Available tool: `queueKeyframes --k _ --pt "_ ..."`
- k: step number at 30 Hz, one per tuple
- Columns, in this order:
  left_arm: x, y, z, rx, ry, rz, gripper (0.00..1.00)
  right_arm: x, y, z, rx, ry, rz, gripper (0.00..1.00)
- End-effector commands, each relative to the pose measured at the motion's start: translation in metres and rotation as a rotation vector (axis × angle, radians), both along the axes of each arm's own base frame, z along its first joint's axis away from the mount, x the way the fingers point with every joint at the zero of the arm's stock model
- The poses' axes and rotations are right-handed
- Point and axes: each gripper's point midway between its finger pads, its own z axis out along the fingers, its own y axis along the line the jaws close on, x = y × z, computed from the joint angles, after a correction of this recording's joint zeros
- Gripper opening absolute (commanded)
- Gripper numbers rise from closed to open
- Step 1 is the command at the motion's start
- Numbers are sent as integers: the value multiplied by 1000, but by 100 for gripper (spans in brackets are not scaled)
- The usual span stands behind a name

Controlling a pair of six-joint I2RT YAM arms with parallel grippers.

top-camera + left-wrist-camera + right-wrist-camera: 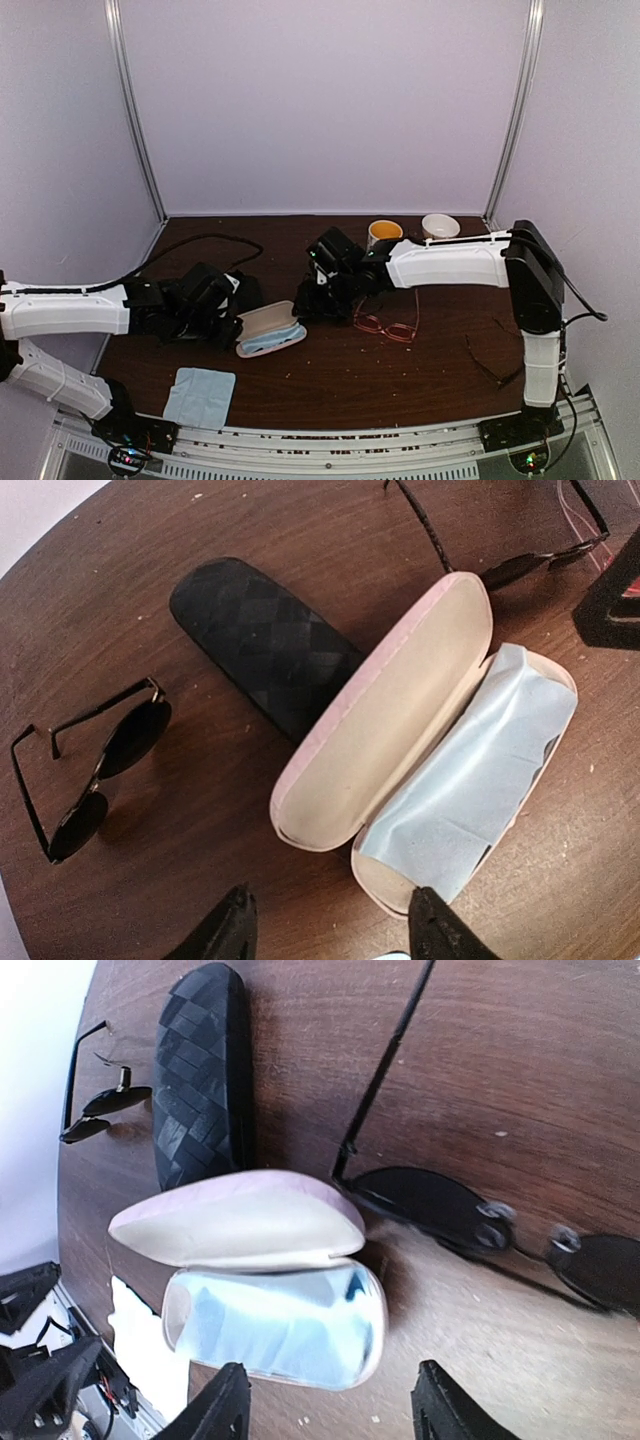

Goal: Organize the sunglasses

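Hovering above the open pink case point(390, 720), the left tool point(332, 925) and right tool point(330, 1405) are both spread and empty. The dark sunglasses point(95, 770) lie on the counter point(250, 530) on either side of the black case point(260, 640). The loading step seems due: one pair needs grasping, then setting on the blue cloth point(480, 770).

Quick tally: four sunglasses, meaning two black dark-lensed pairs point(95, 770) point(470, 1215), one translucent pink-red framed pair point(385, 327), one thin black-framed pair point(495, 362); two oblong hard cases, a pink case point(390, 710) and a black woven case point(265, 640); two light-blue square cloths point(470, 780) point(200, 396); one orange mug point(384, 233); one white bowl point(440, 225)
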Motion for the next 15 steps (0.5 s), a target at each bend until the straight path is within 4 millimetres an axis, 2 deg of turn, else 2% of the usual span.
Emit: queueKeyframes --k 1,6,15 --pt "0 3 13 -31 -19 10 55 -2 -20 24 -24 -78 -12 57" --pt "1 2 31 -70 -56 4 57 -6 -45 37 -75 -133 -19 57" --pt "7 -1 75 -114 -138 -9 60 -5 -116 68 -257 -292 -70 57"
